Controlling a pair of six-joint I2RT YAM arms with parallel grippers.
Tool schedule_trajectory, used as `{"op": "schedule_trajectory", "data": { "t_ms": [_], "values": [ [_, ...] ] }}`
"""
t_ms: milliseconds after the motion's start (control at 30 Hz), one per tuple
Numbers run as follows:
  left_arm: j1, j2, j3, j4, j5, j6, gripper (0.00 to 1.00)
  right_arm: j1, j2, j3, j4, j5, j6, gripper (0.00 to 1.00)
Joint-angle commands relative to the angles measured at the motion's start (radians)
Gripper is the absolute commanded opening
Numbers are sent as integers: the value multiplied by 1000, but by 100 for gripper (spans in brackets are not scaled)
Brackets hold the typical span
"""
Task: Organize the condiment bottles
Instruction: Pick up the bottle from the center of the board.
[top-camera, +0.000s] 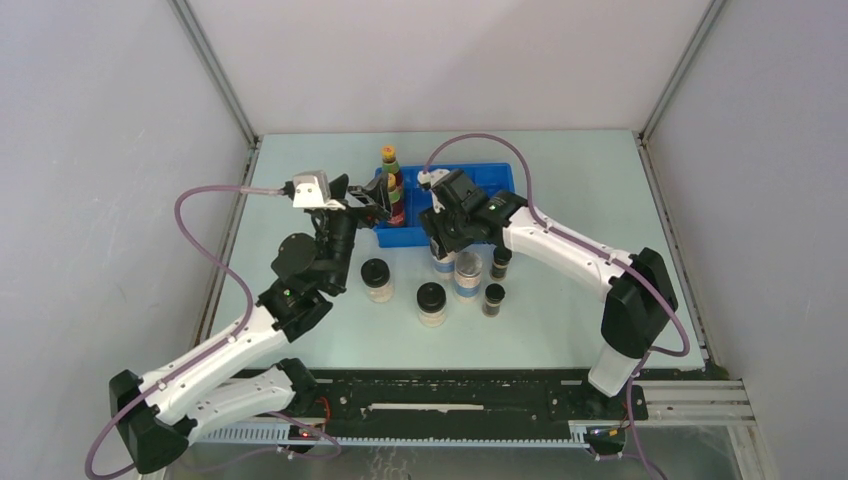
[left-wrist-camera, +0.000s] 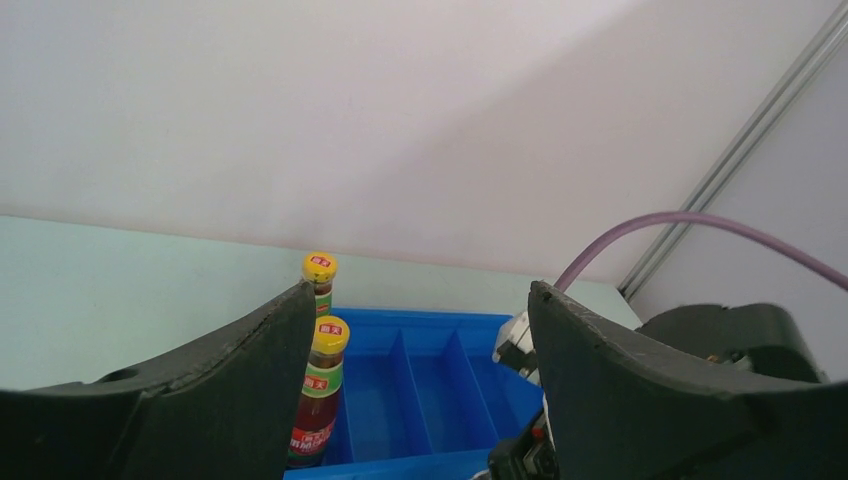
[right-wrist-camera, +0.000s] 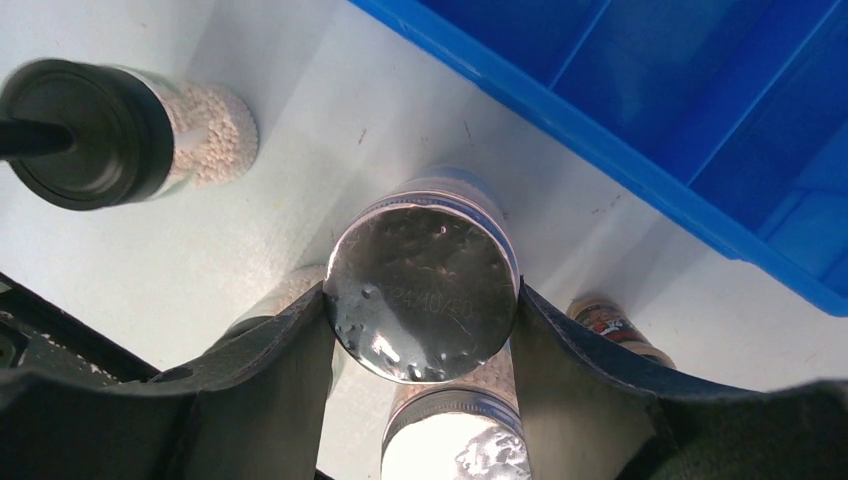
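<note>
Right wrist shows the right gripper (right-wrist-camera: 420, 305) clasping a shiny silver-lidded jar (right-wrist-camera: 422, 270); left gripper (left-wrist-camera: 418, 300) gapes wide.

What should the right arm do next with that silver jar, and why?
Probably lift straight up: the right tool seems clamped on the silver jar, a second jar stands close beside it, and the tray lies just beyond.

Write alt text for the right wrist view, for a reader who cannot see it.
The right gripper grips a silver-lidded jar by its lid, seen from above. A second silver jar shows below it, a black-lidded jar at upper left, and the blue tray crosses the upper right.
</note>
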Motion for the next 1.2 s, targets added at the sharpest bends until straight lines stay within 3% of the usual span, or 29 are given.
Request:
{"op": "schedule_trajectory", "data": {
  "t_ms": [0, 800, 1167],
  "values": [
    [-4, -27, -28, 25, -17, 13, 82, 10, -43, 96, 22, 20, -15, 0],
    [-5, -77, -40, 23, -23, 19, 83, 36, -40, 315, -68, 76, -32, 0],
    [-5, -93, -43, 20, -23, 26, 83, -11, 23, 463, -85, 72, -45, 0]
  ]
}}
